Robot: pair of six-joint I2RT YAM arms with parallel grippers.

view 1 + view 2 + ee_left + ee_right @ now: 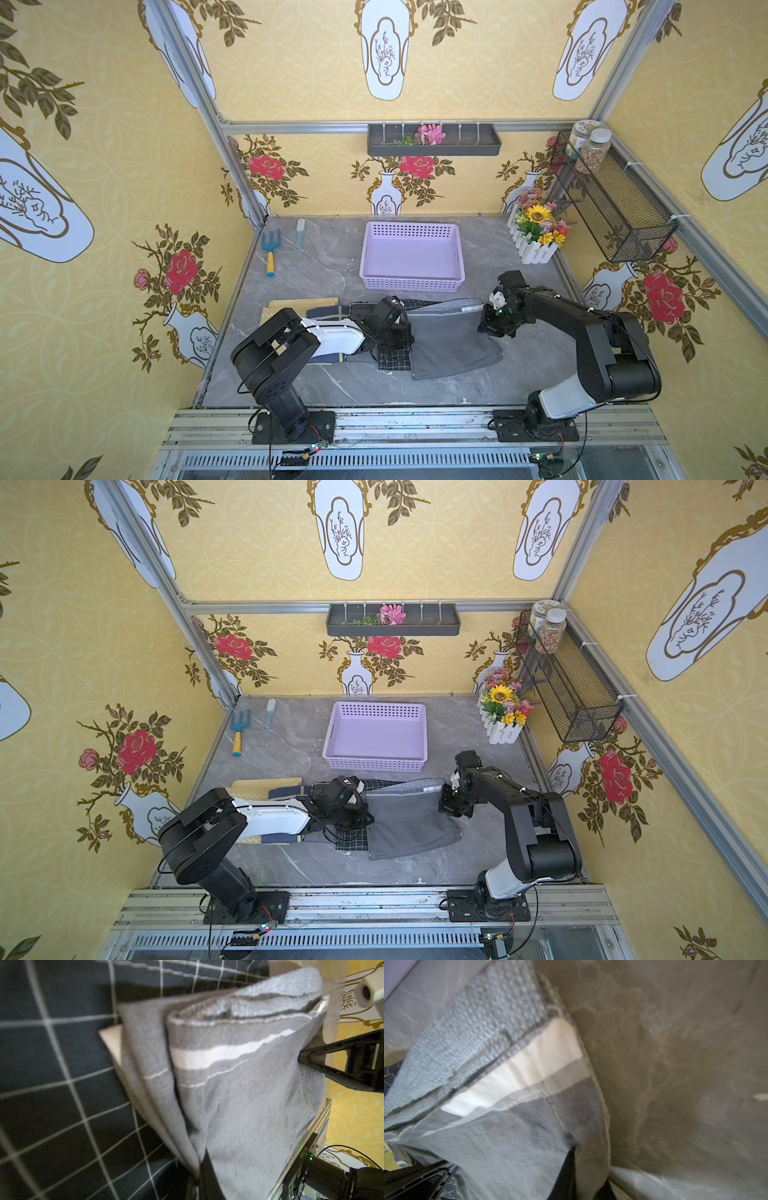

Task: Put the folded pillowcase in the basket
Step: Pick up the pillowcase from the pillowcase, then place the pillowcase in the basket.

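The folded pillowcase (451, 345) (409, 825) is grey with a white stripe and lies between my two grippers at the table's front middle. My left gripper (402, 330) (362, 808) is shut on its left edge. In the left wrist view the cloth (239, 1095) runs into that gripper (198, 1178). My right gripper (489, 322) (445, 802) is shut on the right edge, and the right wrist view shows the fabric (508, 1147) pinched in it (581, 1176). The lilac basket (412, 284) (375, 764) stands empty just behind the pillowcase.
A dark checked cloth (395, 361) and a pile of navy and yellow folded cloths (303, 305) lie under my left arm. A garden fork (270, 253) and a brush (300, 233) lie at the back left. A flower box (536, 237) stands at the back right, under a wire wall basket (611, 208).
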